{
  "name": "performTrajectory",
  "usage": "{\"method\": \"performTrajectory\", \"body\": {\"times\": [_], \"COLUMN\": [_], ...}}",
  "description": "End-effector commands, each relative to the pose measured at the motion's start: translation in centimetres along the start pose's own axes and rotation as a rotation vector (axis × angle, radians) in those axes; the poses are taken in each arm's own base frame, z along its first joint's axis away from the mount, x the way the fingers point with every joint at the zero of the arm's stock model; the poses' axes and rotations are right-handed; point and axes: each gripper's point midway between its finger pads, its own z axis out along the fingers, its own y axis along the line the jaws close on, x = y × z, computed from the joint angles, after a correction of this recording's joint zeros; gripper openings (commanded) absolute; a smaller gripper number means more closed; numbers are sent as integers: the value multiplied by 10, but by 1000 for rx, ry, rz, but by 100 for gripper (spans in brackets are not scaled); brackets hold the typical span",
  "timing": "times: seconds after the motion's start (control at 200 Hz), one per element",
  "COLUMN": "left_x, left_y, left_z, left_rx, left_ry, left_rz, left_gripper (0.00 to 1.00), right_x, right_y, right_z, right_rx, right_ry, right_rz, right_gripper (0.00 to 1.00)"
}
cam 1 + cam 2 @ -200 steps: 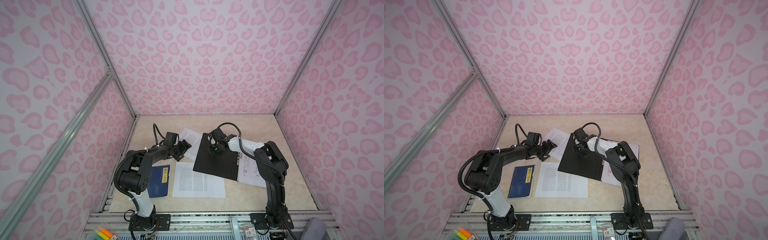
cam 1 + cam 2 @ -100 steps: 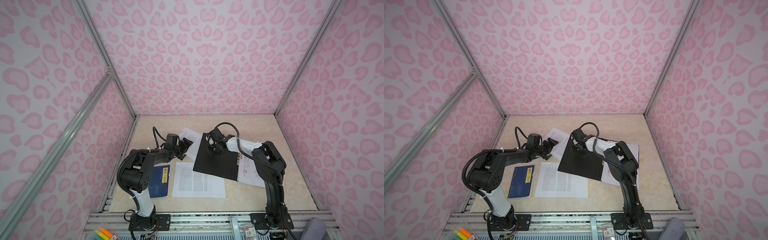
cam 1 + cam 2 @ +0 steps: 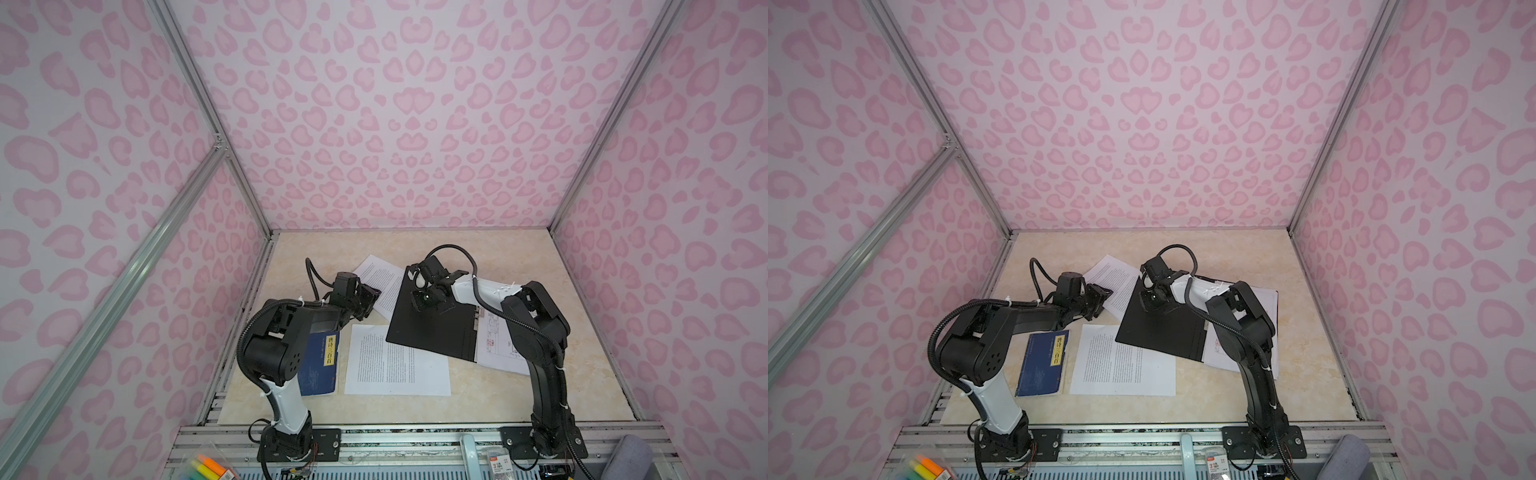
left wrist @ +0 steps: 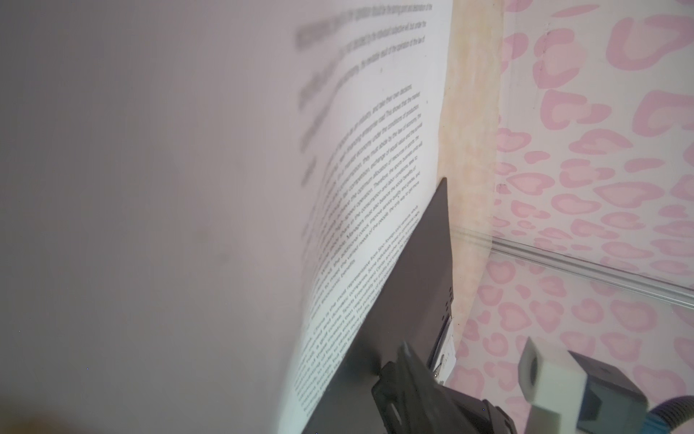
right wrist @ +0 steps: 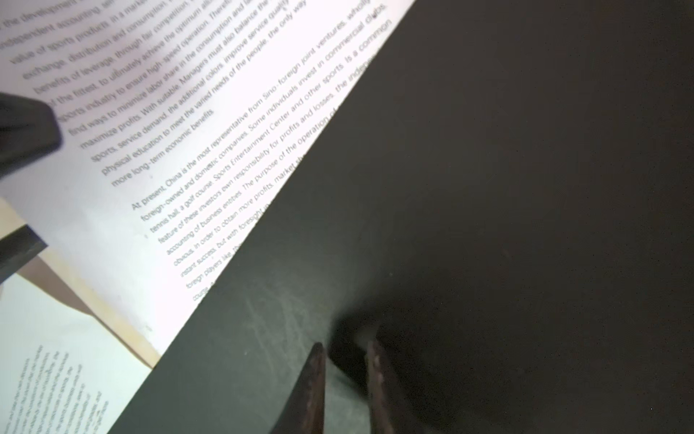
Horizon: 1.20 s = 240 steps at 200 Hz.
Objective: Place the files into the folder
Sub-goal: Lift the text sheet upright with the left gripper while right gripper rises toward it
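Beige desk (image 3: 540, 266): right pincer (image 5: 345, 359), tips narrowly parted, presses on the folder (image 3: 436, 332); left pincer (image 3: 370, 303) meets a sheet (image 3: 384, 274), its spread unclear.

On the sheet (image 5: 225, 124) close under my right wrist I read English print: "At present, China is the most representative from Sino-foreign joint ventures", then "foreign-owned and domestic companies", "tennis hall, a golf course", "Sports Entertainment Center"; further up the page, "maximize profits" and "more long-term economic benefits". In a top view the yellow label (image 3: 329, 351) on the blue book (image 3: 318, 370) bears Chinese characters, 唐诗三百首. A small packet (image 3: 497, 462) at the near edge shows a 3. On the other sheets (image 3: 395, 365) the print is too small for me to read
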Motion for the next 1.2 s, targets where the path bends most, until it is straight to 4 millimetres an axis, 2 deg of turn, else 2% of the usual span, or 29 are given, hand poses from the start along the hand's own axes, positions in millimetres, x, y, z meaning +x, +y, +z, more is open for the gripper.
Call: {"method": "performTrajectory", "body": {"times": [0.0,0.095,0.225,0.37,0.54,0.655,0.785,0.91,1.025,1.05,1.06,1.09,1.195], "left_x": [-10,-13,-24,-44,-64,-70,-58,-31,1,10,12,21,45], "left_y": [-9,-9,-18,-47,-78,-110,-158,-193,-214,-212,-220,-227,-238], "left_z": [-1,2,-11,-48,-104,-144,-187,-214,-219,-215,-219,-220,-213], "left_rx": [24,12,0,-31,-87,-75,7,105,209,227,249,290,390], "left_ry": [-47,-57,-122,-252,-406,-486,-493,-392,-216,-163,-158,-110,54], "left_rz": [5,13,73,249,473,617,770,894,971,975,982,993,992], "left_gripper": [25,4,3,3,3,3,3,3,3,3,3,3,3], "right_x": [54,51,48,29,-6,-21,-37,-53,-71,-73,-75,-79,-89], "right_y": [-11,-9,-5,5,9,5,-3,-17,-38,-41,-44,-48,-68], "right_z": [10,9,9,-8,-50,-73,-103,-137,-168,-174,-177,-184,-204], "right_rx": [26,4,-35,-150,-242,-245,-280,-313,-334,-346,-351,-373,-447], "right_ry": [197,189,178,83,-71,-134,-225,-340,-463,-486,-498,-526,-607], "right_rz": [59,66,82,130,145,136,134,138,166,173,178,187,238], "right_gripper": [22,22,25,38,55,61,66,72,77,79,79,81,83]}}
